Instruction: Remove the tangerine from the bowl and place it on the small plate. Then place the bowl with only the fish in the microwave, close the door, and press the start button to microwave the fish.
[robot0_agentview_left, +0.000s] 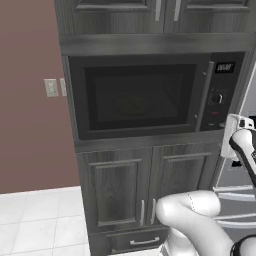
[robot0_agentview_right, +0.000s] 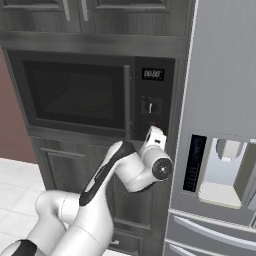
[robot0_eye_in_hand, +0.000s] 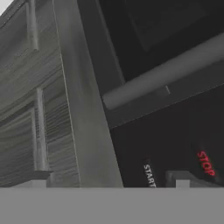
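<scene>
Door (robot0_agentview_left: 137, 95) shut, contents indistinct behind dark glass; fingers (robot0_eye_in_hand: 113, 180) spread wide, tips cropped, START label (robot0_eye_in_hand: 149, 175) at 6 o'clock.

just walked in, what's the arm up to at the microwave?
The microwave door is shut. The arm has brought its hand up to the lower end of the control panel, right of the bar handle. The hand is open and holds nothing. The hand view looks straight at the START and STOP labels, so it appears lined up to press start. What is inside cannot be made out through the dark glass.
</scene>
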